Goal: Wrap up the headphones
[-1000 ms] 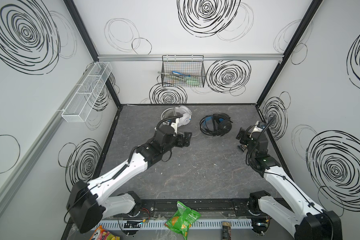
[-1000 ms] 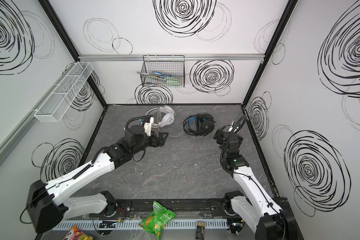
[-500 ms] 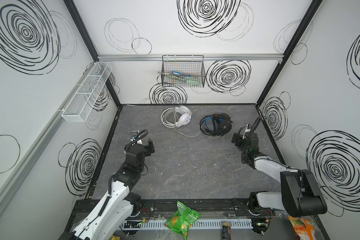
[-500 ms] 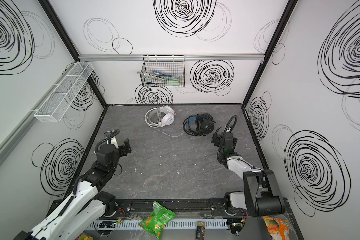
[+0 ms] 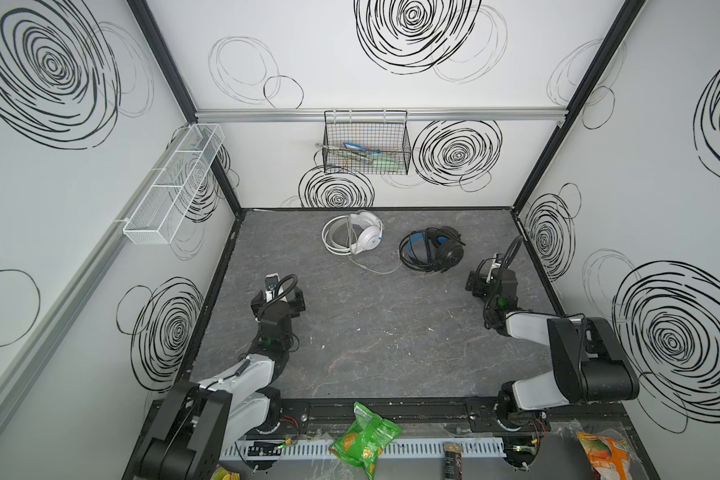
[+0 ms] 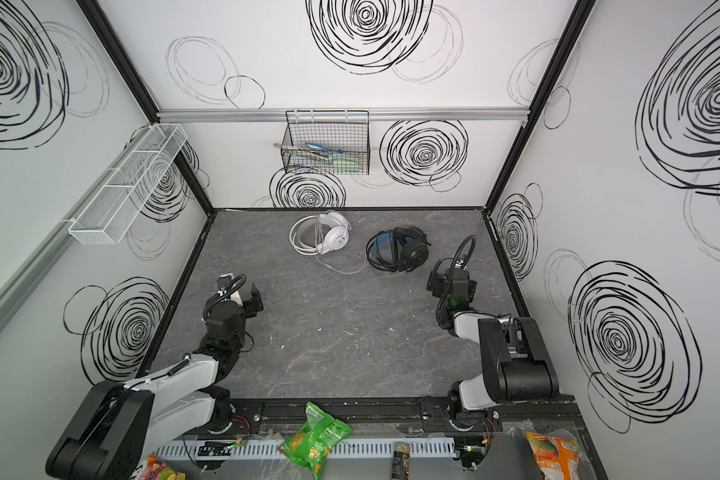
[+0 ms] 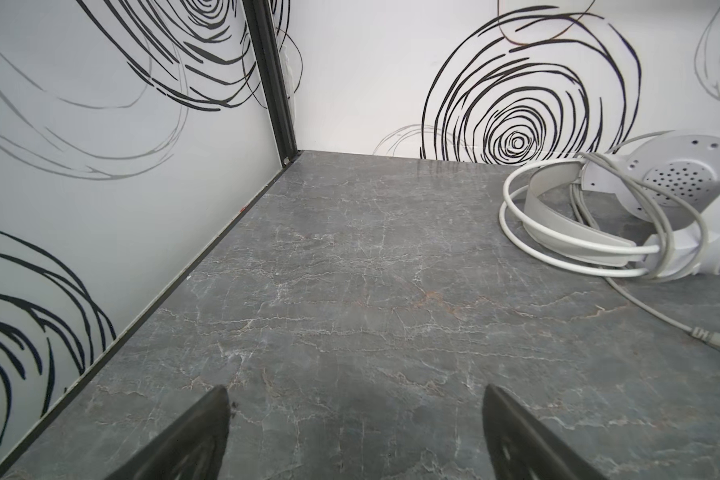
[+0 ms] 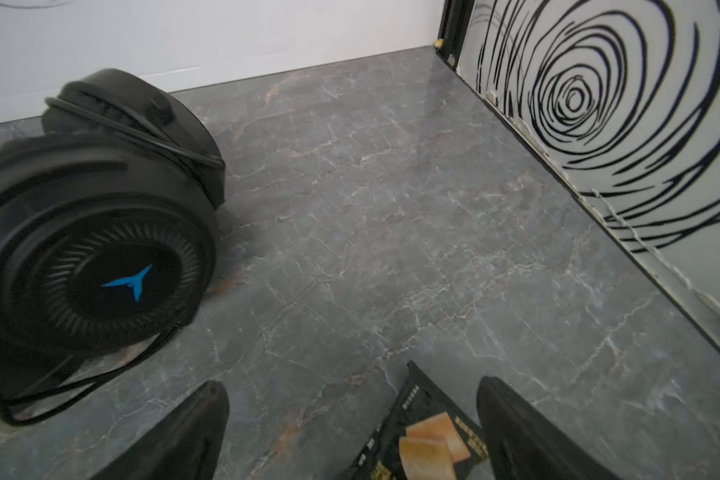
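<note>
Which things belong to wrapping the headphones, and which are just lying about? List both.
For the job:
- white headset
- black headset

Lying about:
- green snack bag
- orange snack bag
- dark snack packet
- black wire basket
- white mesh tray

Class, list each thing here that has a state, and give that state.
white headset: lying on the table, cable looped around it, plug end trailing.
black headset: lying on the table, cable wound around it.
left gripper: open, empty.
right gripper: open.
wire basket: hanging, holding tools.
</note>
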Robot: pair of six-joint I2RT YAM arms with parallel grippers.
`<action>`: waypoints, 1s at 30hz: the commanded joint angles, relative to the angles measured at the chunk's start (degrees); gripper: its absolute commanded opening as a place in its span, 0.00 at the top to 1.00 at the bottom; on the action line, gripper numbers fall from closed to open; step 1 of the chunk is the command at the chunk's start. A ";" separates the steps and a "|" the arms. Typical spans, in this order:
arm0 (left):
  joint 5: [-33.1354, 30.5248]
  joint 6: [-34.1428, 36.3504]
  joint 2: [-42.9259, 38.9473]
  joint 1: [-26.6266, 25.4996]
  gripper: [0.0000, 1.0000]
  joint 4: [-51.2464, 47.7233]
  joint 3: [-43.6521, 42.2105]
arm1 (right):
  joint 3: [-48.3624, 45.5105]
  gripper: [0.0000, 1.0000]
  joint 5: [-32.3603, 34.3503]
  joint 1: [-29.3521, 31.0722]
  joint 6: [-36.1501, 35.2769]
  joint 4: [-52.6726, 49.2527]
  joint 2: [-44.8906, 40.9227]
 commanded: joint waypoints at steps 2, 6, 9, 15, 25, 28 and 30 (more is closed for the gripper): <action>4.31 1.50 4.61 1.83 0.04 20.56 -0.33 | -1.98 0.03 -4.18 -0.84 -2.29 8.90 -2.61; 5.53 2.96 8.25 3.34 0.04 23.54 1.19 | -1.50 0.03 -5.53 -1.69 -4.08 11.45 -0.41; 7.42 2.85 11.02 4.80 0.04 25.81 1.47 | -4.64 0.03 -8.03 -3.38 -4.03 19.38 1.33; 9.28 6.08 21.18 3.15 0.04 34.36 2.62 | -7.92 0.03 -10.19 -3.61 -4.15 22.70 0.17; 10.10 5.42 21.05 3.91 0.04 33.65 2.80 | -8.13 0.03 -15.88 -4.10 -6.25 24.91 1.64; 10.02 5.53 21.21 3.91 0.04 33.82 2.85 | -8.39 0.03 -16.05 -4.19 -6.12 25.01 1.31; 10.10 5.50 21.10 3.91 0.04 33.68 2.85 | -8.50 0.03 -16.19 -4.27 -6.12 25.18 1.20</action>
